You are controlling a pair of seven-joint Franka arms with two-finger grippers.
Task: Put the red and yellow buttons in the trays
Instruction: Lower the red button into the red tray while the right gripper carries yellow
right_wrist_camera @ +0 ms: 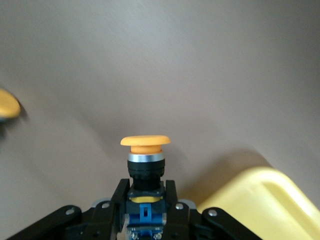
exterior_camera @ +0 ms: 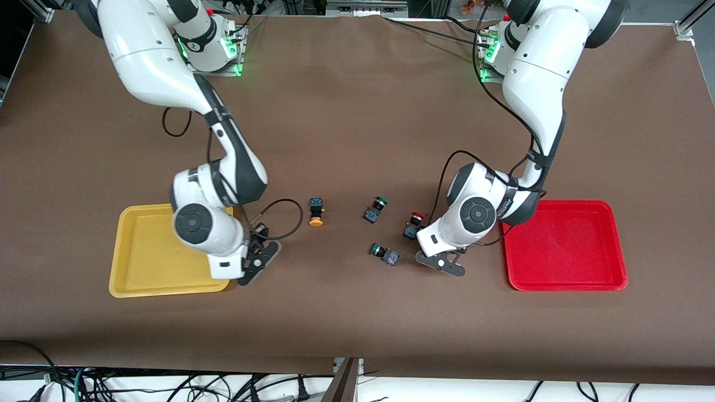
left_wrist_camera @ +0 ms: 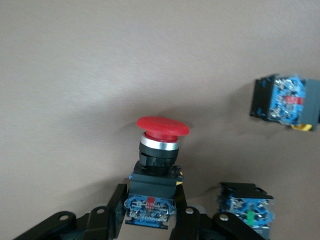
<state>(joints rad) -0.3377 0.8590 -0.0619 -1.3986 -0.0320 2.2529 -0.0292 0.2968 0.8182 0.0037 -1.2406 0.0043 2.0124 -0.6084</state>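
Observation:
My left gripper [exterior_camera: 420, 233] [left_wrist_camera: 150, 212] is shut on the dark body of a red-capped button [exterior_camera: 414, 222] [left_wrist_camera: 162, 127], low over the table beside the red tray [exterior_camera: 564, 245]. My right gripper [exterior_camera: 258, 239] [right_wrist_camera: 145, 207] is shut on a yellow-capped button [right_wrist_camera: 145, 141], low beside the yellow tray [exterior_camera: 139, 262] [right_wrist_camera: 260, 200]; the hand hides that button in the front view. A second yellow button [exterior_camera: 317, 213] lies on the table between the arms; its cap shows in the right wrist view [right_wrist_camera: 6, 107]. A second red button lies on the table close beside my left gripper.
Two green-capped switches lie between the arms, one [exterior_camera: 376, 209] farther from the front camera and one [exterior_camera: 385, 253] nearer; one switch body [left_wrist_camera: 246, 209] is close beside my left gripper. Another switch body [left_wrist_camera: 286, 100] lies farther off in the left wrist view.

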